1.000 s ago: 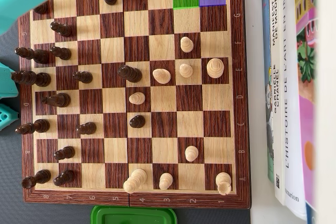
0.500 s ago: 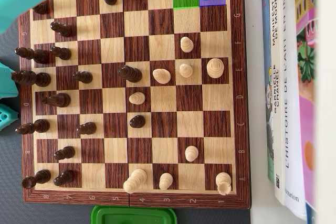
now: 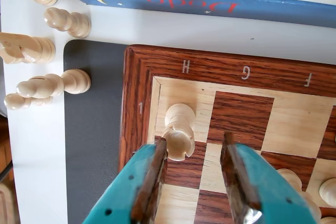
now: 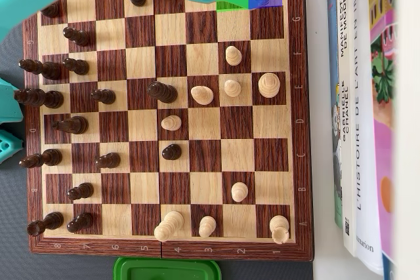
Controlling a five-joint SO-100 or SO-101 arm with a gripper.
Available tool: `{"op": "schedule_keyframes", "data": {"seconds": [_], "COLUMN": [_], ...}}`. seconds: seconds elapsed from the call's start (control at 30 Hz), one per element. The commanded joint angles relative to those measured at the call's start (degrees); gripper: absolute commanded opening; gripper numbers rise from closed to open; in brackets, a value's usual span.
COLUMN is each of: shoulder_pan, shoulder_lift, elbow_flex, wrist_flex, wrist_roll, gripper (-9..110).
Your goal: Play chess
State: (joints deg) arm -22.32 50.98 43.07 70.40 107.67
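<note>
Where claw [image 3: 195, 149] gapes, white rook [image 3: 178, 130] touches its left finger, chessboard [image 3: 236, 72] corner

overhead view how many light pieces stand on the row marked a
3, along the bottom edge: a tall light piece on a4, a smaller light piece on a3, a light rook on a1. Nothing covers that row.

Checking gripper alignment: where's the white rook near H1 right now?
In the wrist view the white rook stands at the board's H1 corner, against the left finger, inside the open gripper.
</note>
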Motion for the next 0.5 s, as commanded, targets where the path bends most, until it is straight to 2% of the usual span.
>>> {"op": "schedule_keyframes", "data": {"seconds": [0.0, 0.47], "shoulder_pan": [0.35, -2.37], "shoulder_lift": [4.13, 4.13], "elbow_flex": [-2.20, -4.04], "wrist_flex": [0.26, -0.35], "wrist_roll": [-0.18, 0.35], "gripper": [16, 16]}}
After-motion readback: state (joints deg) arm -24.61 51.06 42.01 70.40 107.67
